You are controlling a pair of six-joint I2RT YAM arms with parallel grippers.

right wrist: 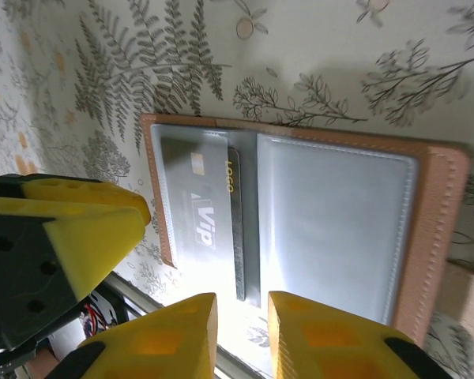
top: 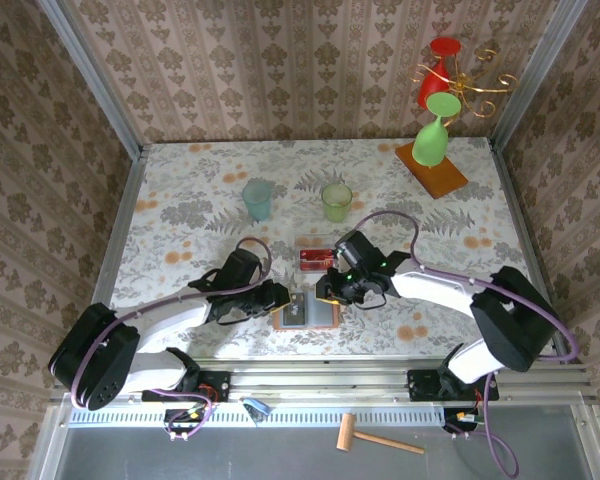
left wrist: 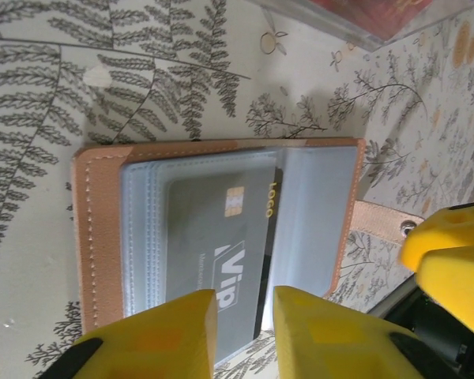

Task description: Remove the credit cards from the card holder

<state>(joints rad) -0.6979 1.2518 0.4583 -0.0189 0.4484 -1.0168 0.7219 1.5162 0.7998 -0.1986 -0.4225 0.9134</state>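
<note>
So the card holder (top: 307, 312) was lying open flat on the flowery table (top: 180, 200), near the front edge, right between the two arms. From above, the left gripper (top: 282, 299) sat at its left edge and the right gripper (top: 336, 291) at its right edge. The left wrist cam gave a good look: tan leather border (left wrist: 103, 237), grey-blue pockets, and a grey card (left wrist: 213, 237) with a chip and "VIP" on it sticking partway out of a pocket toward the camera. A darker card (left wrist: 270, 209) with gold "LOGO" lettering peeked out beside it. The left gripper (left wrist: 243, 304) had its yellow fingers (left wrist: 170, 335) just a narrow gap apart, with the grey card's near end running into that gap. Honestly I couldn't tell if they were touching it, and nothing looked pinched. The right wrist cam showed the same wallet (right wrist: 434, 237) from the other side, with the grey card (right wrist: 193, 205) in the far half. The right gripper (right wrist: 242, 304) was also only slightly parted over the wallet's near edge by the fold, and wasn't visibly clamping anything. Just behind the wallet was a clear tray (top: 316, 241) with red cards (top: 312, 261) in it, and two cups stood further back, one bluish (top: 258, 199), one green (top: 336, 202).
</note>
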